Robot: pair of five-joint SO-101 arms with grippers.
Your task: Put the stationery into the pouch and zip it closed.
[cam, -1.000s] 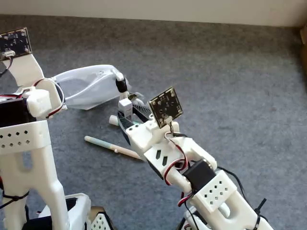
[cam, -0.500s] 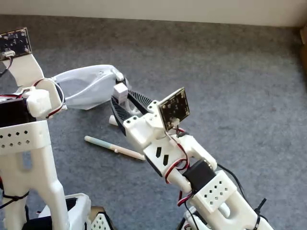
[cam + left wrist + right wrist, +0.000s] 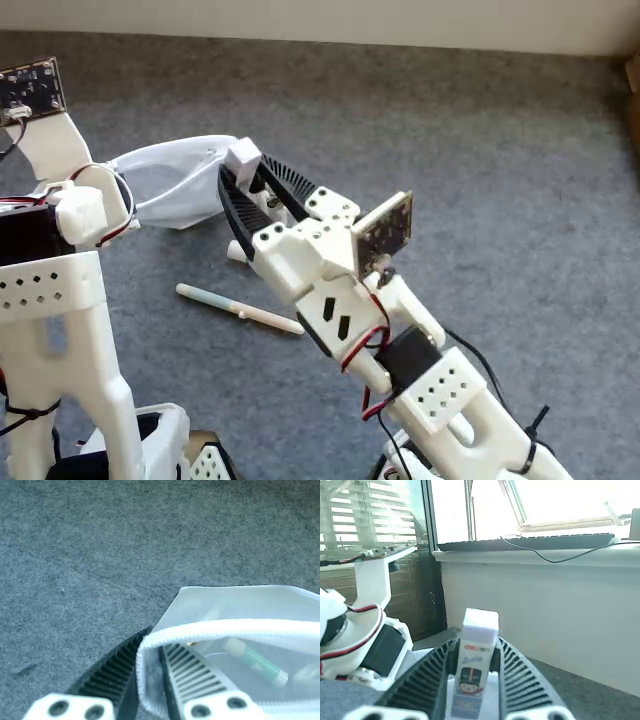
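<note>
Translucent white pouch gapes, short green tube inside; eraser white, sleeved.

The left arm hides the pouch's near end. The right gripper covers most of a white tube and the eraser's lower end. A green item inside the pouch is blurred.

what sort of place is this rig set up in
Likely an indoor office or lab room: a grey carpet-like surface, a bright window with slatted blinds, and what looks like a keyboard lying on a white ledge.
</note>
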